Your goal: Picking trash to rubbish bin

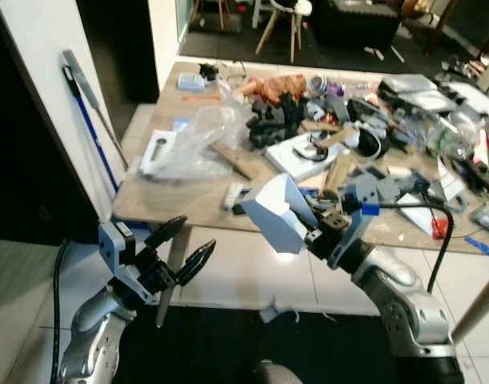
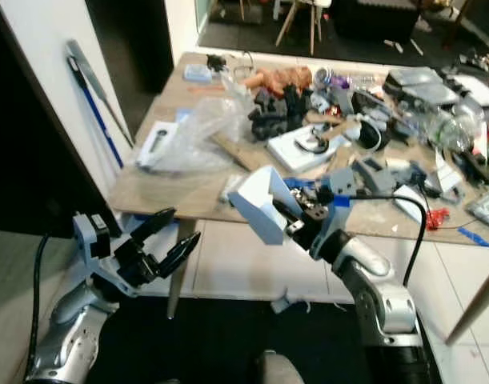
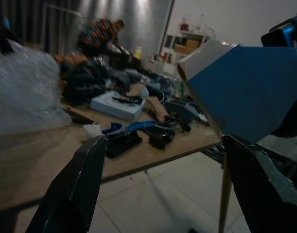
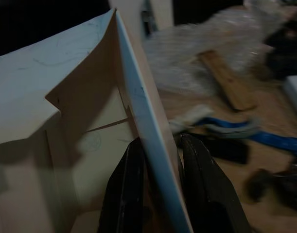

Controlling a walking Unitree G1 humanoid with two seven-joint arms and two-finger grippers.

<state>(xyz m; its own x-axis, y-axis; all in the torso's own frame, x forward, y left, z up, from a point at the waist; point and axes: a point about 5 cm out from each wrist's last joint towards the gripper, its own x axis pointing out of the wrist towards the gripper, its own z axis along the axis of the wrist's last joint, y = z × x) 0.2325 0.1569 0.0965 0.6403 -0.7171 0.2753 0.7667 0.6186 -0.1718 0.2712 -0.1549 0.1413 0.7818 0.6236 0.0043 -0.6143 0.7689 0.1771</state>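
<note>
No legible text (views perhaps too blurred).

I see a light wooden table (image 1: 188, 204) on slim legs, standing on a pale tiled floor (image 1: 236, 276) and crowded with clutter. On its left part lies a crumpled clear plastic bag (image 1: 198, 136) over a flat white box (image 1: 156, 152). A wooden slat (image 1: 234, 160) lies just beside the bag. Mid-table I make out a white flat box (image 1: 308, 156), a heap of dark parts (image 1: 272, 120) and an orange toy figure (image 1: 272, 85).
</note>
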